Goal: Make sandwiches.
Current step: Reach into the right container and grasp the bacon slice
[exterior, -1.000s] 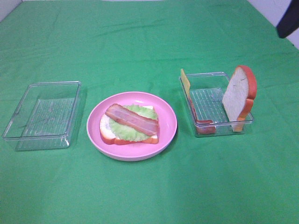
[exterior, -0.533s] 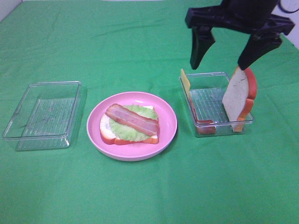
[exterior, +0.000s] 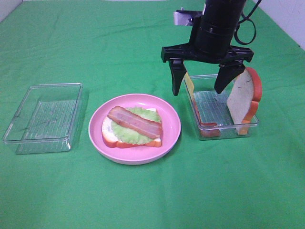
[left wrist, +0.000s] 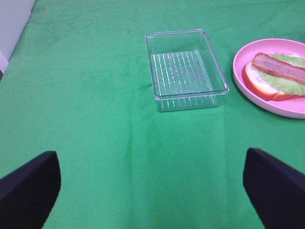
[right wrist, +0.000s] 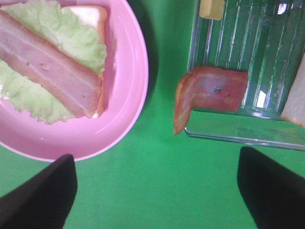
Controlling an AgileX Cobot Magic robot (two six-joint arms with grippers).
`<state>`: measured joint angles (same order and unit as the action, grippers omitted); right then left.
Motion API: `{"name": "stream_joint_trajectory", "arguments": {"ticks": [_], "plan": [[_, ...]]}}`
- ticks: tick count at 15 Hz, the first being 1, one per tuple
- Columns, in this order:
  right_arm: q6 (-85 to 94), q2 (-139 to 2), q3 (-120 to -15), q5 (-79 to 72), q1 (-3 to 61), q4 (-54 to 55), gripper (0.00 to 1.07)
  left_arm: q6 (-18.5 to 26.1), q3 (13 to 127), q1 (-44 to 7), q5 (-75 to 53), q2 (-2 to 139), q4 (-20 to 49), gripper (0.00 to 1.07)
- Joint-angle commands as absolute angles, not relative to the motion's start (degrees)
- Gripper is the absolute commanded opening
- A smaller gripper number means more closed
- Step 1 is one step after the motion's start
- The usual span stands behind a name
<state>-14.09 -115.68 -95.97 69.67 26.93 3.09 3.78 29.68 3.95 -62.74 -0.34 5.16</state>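
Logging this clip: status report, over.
Left claw open; right claw open over right-hand clear ribbed plastic tray. White bread, green lettuce, pink bacon stacked on round pink plate. Nothing blocking.

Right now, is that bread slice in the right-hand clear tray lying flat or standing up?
Standing on edge, slightly tilted: the bread slice is propped at the right end of the tray, rising well above its rim.
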Motion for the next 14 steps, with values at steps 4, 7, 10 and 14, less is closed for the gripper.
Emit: {"name": "stream_joint_trajectory", "arguments": {"ticks": [4, 7, 10, 14], "plan": [[-12.8, -120.0, -96.1, 70.1, 26.7, 2.1, 0.87, 3.4, 29.6, 3.7, -61.8, -1.0, 5.2, 0.98], [-12.3, -121.5, -96.1, 67.4, 26.7, 2.2, 0.87, 3.4, 29.6, 3.7, -61.8, -1.0, 5.2, 0.98], [-12.0, -122.6, -96.1, 66.1, 26.7, 2.6, 0.87, 3.4, 29.6, 3.7, -61.8, -1.0, 5.2, 0.98], [-11.6, -123.9, -96.1, 65.7, 26.7, 2.7, 0.86, 3.4, 29.6, 3.7, -61.8, -1.0, 5.2, 0.98]]}}
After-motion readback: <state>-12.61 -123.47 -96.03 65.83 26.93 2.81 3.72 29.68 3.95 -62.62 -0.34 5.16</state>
